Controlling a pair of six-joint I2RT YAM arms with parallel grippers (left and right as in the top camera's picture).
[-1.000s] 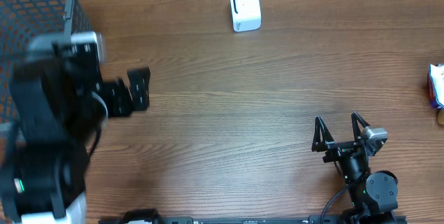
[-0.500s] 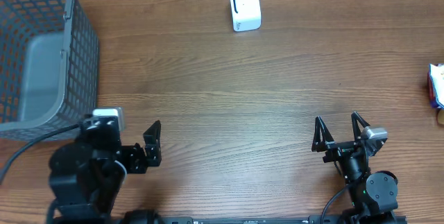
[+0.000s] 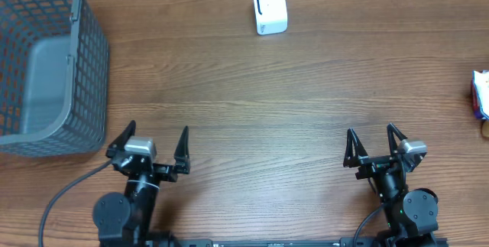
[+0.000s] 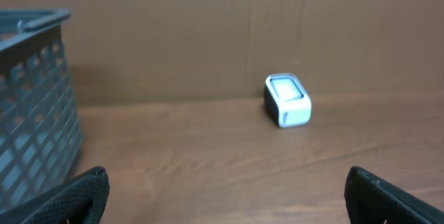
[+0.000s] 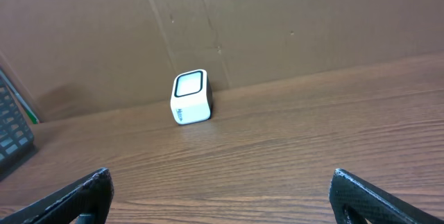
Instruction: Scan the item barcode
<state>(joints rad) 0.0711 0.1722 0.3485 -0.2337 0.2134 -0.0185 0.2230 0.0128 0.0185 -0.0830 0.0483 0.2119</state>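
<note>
The white barcode scanner (image 3: 270, 8) stands at the back of the table, its dark-framed window facing up; it also shows in the left wrist view (image 4: 288, 100) and the right wrist view (image 5: 191, 97). Only a sliver of the item (image 3: 480, 94), a white and blue pack, shows at the right edge of the overhead view. My left gripper (image 3: 157, 132) is open and empty near the front left, pointing at the back wall (image 4: 225, 186). My right gripper (image 3: 370, 131) is open and empty at the front right (image 5: 222, 182). Both are far from the scanner and the item.
A grey mesh basket (image 3: 92, 56) fills the back left corner, just beyond my left gripper, and shows at the left of the left wrist view (image 4: 35, 113). A brown cardboard wall (image 5: 277, 23) closes the back of the wooden table (image 3: 267, 102).
My left arm has swung down from beside the basket to the front left of the table, still open. The right arm has not moved.
</note>
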